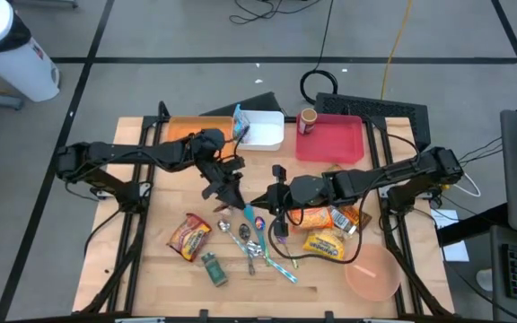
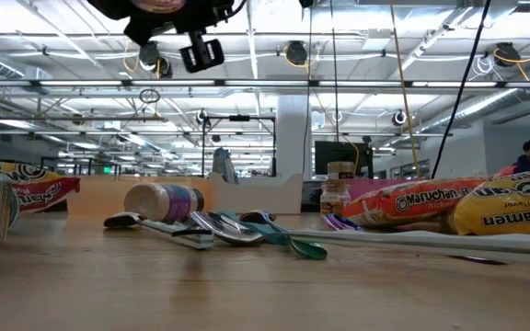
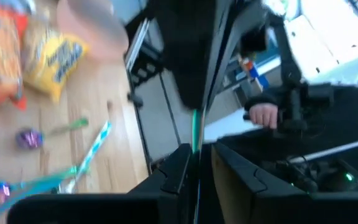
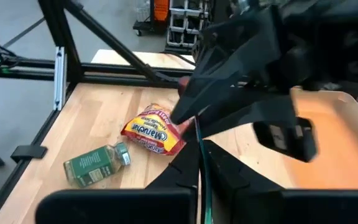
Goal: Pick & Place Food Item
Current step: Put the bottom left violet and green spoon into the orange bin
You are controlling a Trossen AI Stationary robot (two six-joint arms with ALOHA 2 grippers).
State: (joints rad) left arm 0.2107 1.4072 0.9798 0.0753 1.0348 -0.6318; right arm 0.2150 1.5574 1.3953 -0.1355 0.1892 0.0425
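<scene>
My left gripper (image 1: 234, 196) and my right gripper (image 1: 258, 203) meet tip to tip above the middle of the table. The right one is shut on one thin green thing, seen edge on as a line in the left wrist view (image 3: 194, 132) and the right wrist view (image 4: 199, 144). What it is, I cannot tell. Lying flat on the table are a red-and-yellow ramen packet (image 1: 189, 236), an orange packet (image 1: 326, 218) and a yellow packet (image 1: 328, 244). In the low view both grippers are up at the top edge (image 2: 168, 18). My left gripper is opening around the thin green thing (image 3: 194, 146) between its two fingers (image 3: 178, 169), edge on, and it runs on toward the other gripper. It is clear of the table. My right gripper pinches the same thin green thing (image 4: 202, 167) between its two fingers (image 4: 185, 169); its far end reaches the left gripper's tips (image 4: 194, 118).
Several utensils (image 1: 258, 247) and a green spice jar (image 1: 214, 267) lie below the grippers. A pink bowl (image 1: 372, 274) is at the near right. A red tray (image 1: 330, 139), a white container (image 1: 260, 130) and a small jar (image 1: 308, 119) stand at the far edge.
</scene>
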